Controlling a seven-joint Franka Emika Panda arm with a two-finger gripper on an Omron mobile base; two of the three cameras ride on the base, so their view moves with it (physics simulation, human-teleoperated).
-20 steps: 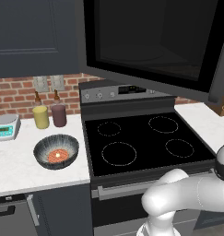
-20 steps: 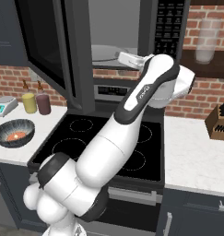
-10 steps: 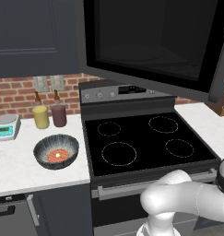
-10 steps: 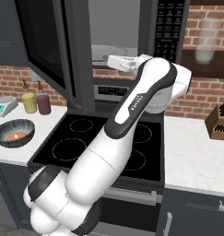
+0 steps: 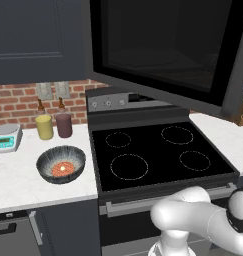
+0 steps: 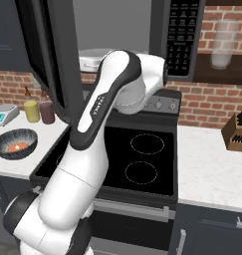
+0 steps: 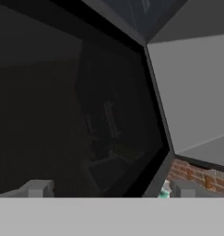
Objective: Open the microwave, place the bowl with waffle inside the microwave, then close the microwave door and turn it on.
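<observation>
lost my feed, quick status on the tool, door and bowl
Tool open, empty, at microwave door. Door swung open. Bowl with waffle on counter left of stove.

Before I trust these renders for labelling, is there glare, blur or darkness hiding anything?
Left base view: sharp, evenly lit, bowl and waffle clear. Right base view: soft, keypad labels unreadable. Hand view: microwave door glass dark, with faint reflections.

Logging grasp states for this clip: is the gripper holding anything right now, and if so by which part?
Nothing is held. The gripper is open facing the microwave door; the bowl sits on the counter.
</observation>
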